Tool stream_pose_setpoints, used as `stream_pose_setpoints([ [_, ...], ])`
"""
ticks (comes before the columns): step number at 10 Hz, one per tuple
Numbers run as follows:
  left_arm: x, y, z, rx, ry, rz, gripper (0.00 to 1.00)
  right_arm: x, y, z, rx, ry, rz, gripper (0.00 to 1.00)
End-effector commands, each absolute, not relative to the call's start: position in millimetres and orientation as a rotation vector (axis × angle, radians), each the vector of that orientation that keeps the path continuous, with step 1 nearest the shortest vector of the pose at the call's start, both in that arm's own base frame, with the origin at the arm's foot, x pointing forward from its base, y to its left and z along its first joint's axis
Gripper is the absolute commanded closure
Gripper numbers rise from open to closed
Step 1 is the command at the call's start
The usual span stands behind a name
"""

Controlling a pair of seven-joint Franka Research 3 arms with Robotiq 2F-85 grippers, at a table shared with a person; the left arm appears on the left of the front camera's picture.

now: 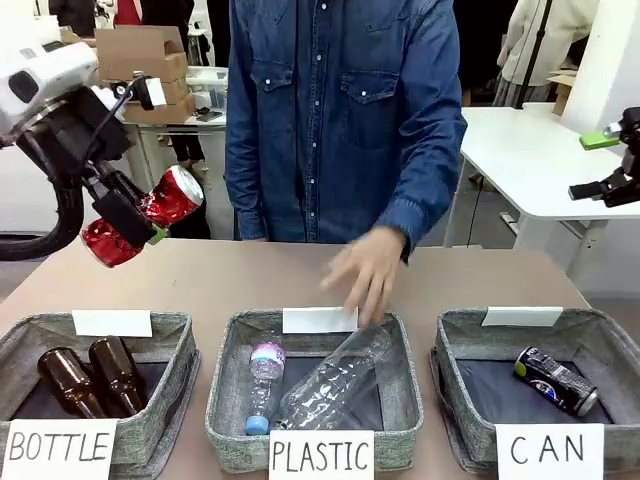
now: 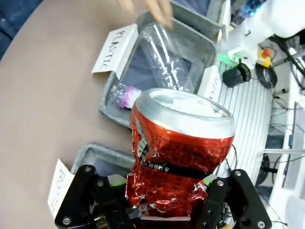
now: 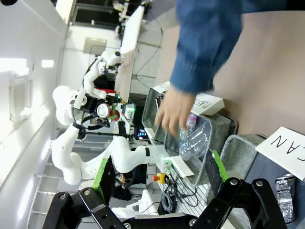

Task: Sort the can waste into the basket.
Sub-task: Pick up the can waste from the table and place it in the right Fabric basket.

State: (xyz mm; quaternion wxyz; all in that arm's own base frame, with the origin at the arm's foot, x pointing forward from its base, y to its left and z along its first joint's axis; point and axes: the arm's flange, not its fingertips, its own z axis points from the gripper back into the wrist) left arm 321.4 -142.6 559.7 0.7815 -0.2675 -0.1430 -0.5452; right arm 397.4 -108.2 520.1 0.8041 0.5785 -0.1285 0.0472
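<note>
Partly hidden between the left gripper's (image 1: pixel 140 228) jaws, red can (image 1: pixel 150 213).

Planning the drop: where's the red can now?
Front view, far left: red can held in the shut left gripper, above the table behind the BOTTLE basket.

- The red can (image 2: pixel 181 157) is thin glossy metal, creased and crumpled, with a smooth silver rim.
- The dark can (image 1: pixel 556 380) is shiny metal with white print.
- The basket (image 1: pixel 460 340) signed "CAN" is grey woven cloth, matt and rough; its sign (image 1: pixel 549 451) is matt white paper.
- The clear bottle (image 1: pixel 335 378) is glossy see-through plastic.
- Two brown bottles (image 1: pixel 95 377) look like smooth, glossy glass.
- The bench (image 1: pixel 250 275) is a smooth matt brown surface.
- The person's sleeve (image 1: pixel 425 150) is blue denim cloth.
</note>
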Motion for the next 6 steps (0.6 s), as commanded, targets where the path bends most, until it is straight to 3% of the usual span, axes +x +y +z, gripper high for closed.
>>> stream_pose_setpoints([
  [1, 318, -94, 561, -0.529, -0.401, -1.083, 0.99, 397, -110, 521, 1.227, -0.274, 0.122, 0.0],
  [3, 302, -111, 561, -0.539, -0.453, -1.126, 0.99, 397, -110, 521, 1.227, -0.274, 0.122, 0.0],
  [6, 325, -237, 541, -0.606, -0.44, -1.282, 0.99, 397, -110, 521, 1.227, -0.274, 0.122, 0.0],
])
